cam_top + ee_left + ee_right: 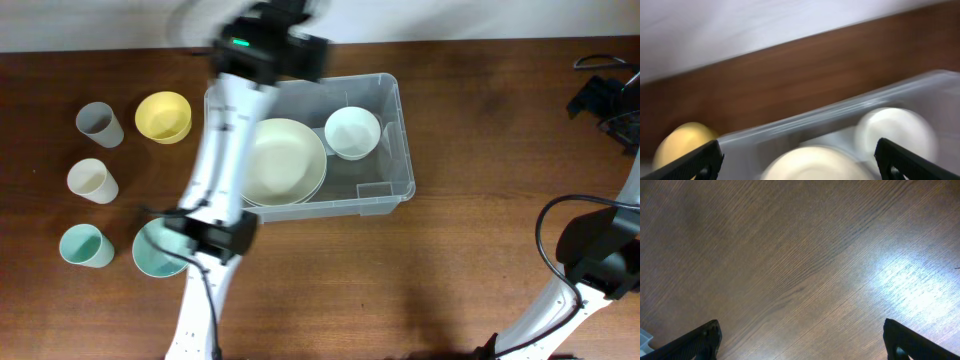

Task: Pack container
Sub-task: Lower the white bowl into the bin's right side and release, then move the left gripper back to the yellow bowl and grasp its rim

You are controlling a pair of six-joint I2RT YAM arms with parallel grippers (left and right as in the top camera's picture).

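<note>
Just below the left pincer (797, 149), jaws spread wide, sat the clear rectangular plastic container (402, 140), holding a smooth cream plate (288, 160) and round white bowl (352, 132); the right pincer (801, 326) gaped over grained wooden worktop (805, 255).

The desk (470, 150) is dark brown wood with fine streaked grain. The large rectangular clear plastic bin (380, 180) shows a round cream plate (285, 160) and a small white bowl (352, 132). Toward the desk's left edge: yellow bowl (163, 116), grey cup (99, 124), cream cup (92, 180), teal cup (85, 245), teal bowl (152, 256).
</note>
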